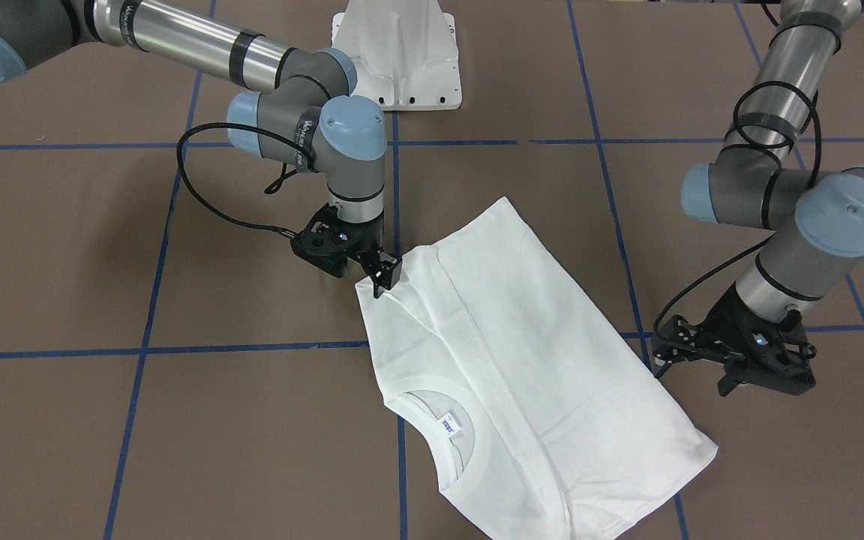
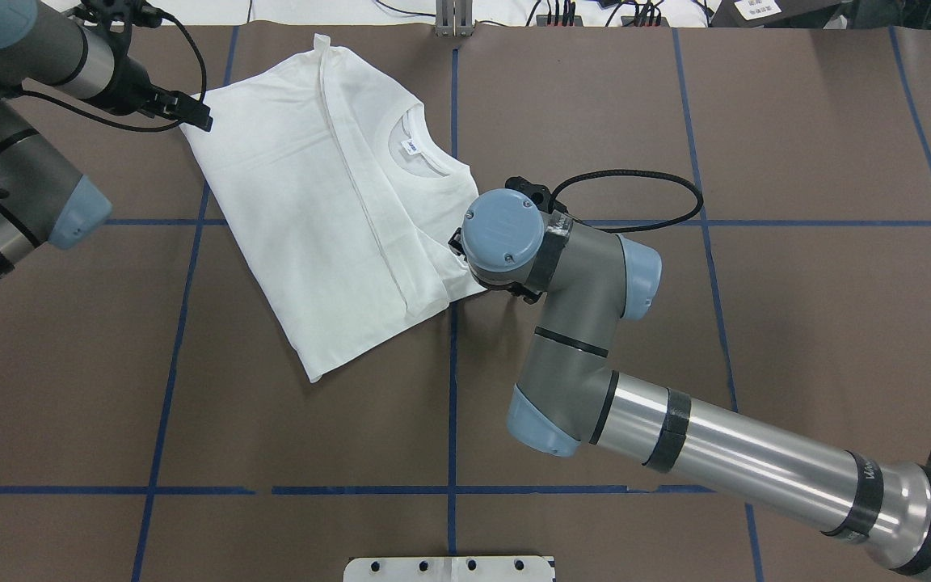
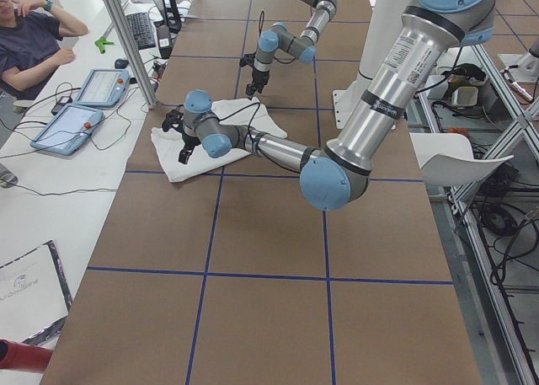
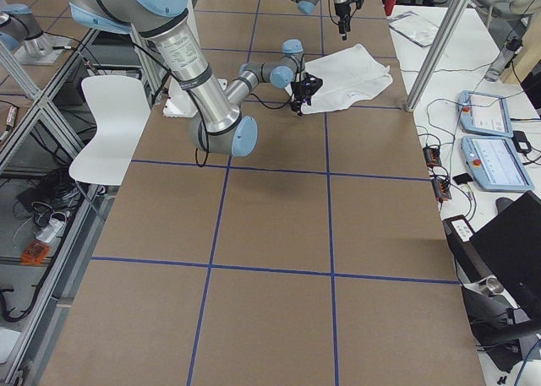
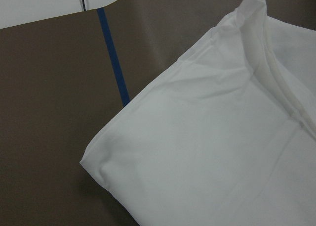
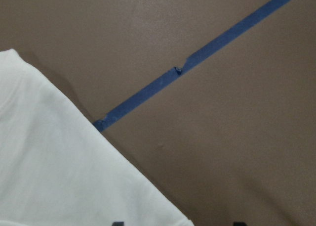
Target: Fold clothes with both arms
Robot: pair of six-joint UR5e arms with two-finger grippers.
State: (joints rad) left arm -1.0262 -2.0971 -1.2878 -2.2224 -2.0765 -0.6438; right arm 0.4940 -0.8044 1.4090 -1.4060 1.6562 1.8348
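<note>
The white T-shirt [image 1: 552, 352] is laid flat on the worktop [image 1: 177, 420], partly folded, with a long flap turned in beside the collar [image 1: 483, 448]. The right hand [image 1: 382, 276] is set at a collar-side corner, its jaws apart around the cloth edge and not yet clamped. The left hand [image 2: 191, 115] is held just beside the diagonally opposite corner; it is open. A further fold seems to be in preparation, so the cloth must be gripped before any lift.

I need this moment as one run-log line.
T-shirt: partly folded, flat | right hand: open at its edge | left hand: beside it, apart
</note>
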